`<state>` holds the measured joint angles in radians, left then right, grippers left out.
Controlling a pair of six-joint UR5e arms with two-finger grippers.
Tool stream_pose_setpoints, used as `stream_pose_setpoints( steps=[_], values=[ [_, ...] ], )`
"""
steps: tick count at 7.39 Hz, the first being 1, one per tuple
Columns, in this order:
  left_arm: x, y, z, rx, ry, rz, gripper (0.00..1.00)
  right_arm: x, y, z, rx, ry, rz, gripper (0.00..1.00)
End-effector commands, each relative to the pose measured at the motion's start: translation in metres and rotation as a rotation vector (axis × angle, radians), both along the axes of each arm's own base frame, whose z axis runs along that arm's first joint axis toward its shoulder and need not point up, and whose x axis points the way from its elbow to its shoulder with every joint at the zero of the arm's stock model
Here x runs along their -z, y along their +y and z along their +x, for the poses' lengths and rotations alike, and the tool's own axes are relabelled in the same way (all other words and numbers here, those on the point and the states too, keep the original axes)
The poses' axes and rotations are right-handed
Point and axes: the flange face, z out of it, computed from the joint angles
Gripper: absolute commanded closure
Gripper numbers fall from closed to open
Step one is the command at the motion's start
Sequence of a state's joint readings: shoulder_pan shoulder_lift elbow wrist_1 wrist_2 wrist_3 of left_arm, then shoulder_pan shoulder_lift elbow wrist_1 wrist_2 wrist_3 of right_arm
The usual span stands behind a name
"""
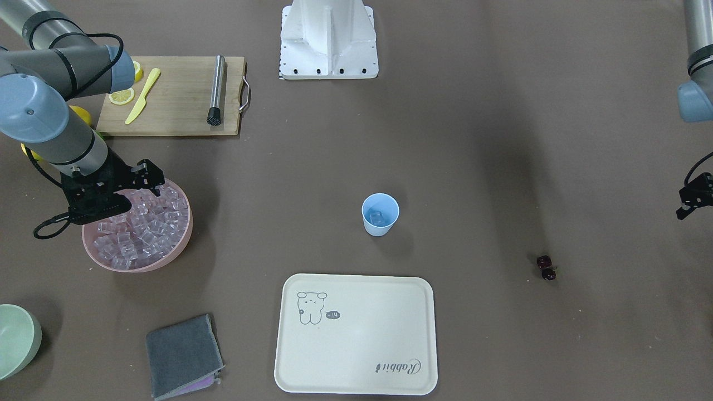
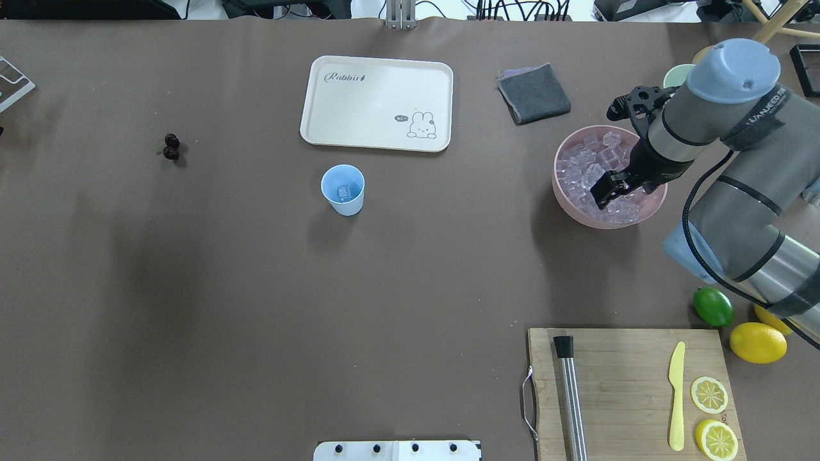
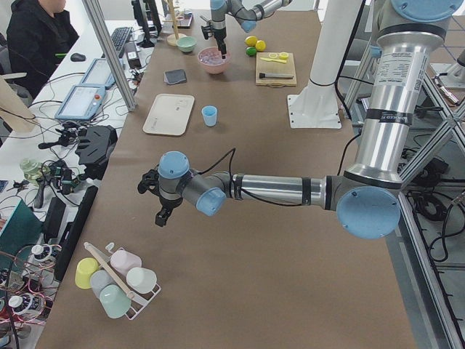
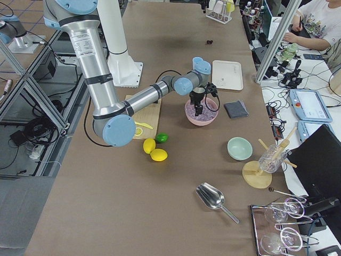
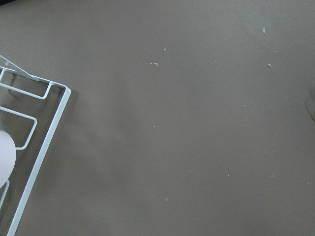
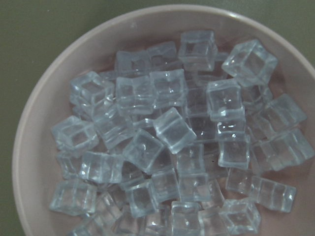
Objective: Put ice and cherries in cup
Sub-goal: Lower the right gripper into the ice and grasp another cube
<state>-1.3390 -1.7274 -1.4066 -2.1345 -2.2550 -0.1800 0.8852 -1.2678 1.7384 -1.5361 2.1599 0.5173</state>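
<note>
The light-blue cup (image 1: 380, 214) stands upright mid-table with one ice cube (image 2: 344, 191) inside. The ice (image 6: 172, 142) lies heaped in a pink bowl (image 2: 564, 198). My right gripper (image 2: 612, 186) hangs over that heap with its jaws apart and nothing between them; its wrist view shows only ice and the bowl rim (image 6: 29, 123). The cherries (image 1: 546, 268), a dark red pair, lie on the bare table far from the cup. My left gripper (image 1: 693, 197) sits at the table's end near the cherries, cut off by the frame edge. I cannot tell if it is open or shut.
A cream tray (image 1: 356, 334) lies just beyond the cup, with a grey cloth (image 1: 184, 356) beside it. A cutting board (image 1: 172, 94) holds a metal muddler, a yellow knife and lemon slices. A lime (image 2: 713, 307) and lemons lie near it. A wire cup rack (image 5: 29, 147) is below my left wrist.
</note>
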Motion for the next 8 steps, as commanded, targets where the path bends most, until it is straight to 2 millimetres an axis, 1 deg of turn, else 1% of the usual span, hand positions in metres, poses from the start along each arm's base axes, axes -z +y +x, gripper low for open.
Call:
stream_pose_setpoints(
  steps=[1, 2, 3, 5, 6, 8],
  values=[
    [0.002, -0.001, 0.000, 0.002, 0.002, 0.002, 0.03, -0.008, 0.010, -0.001, 0.021, -0.008, -0.023, 0.07],
    [0.003, -0.001, 0.000, 0.009, 0.005, -0.004, 0.03, -0.012, 0.013, 0.000, 0.028, -0.005, -0.021, 0.17],
    [0.005, -0.004, 0.001, 0.010, 0.006, -0.002, 0.03, -0.003, 0.015, -0.001, 0.025, -0.016, -0.012, 0.26],
    [0.005, -0.004, 0.001, 0.011, 0.006, -0.003, 0.03, 0.003, 0.017, -0.001, 0.027, -0.025, -0.006, 0.32],
    [0.005, -0.004, 0.001, 0.011, 0.006, -0.003, 0.03, 0.003, 0.018, -0.002, 0.027, -0.021, -0.003, 0.40],
    [0.005, -0.003, 0.002, 0.009, 0.006, -0.003, 0.03, -0.001, 0.019, -0.005, 0.032, -0.012, -0.004, 0.43]
  ],
)
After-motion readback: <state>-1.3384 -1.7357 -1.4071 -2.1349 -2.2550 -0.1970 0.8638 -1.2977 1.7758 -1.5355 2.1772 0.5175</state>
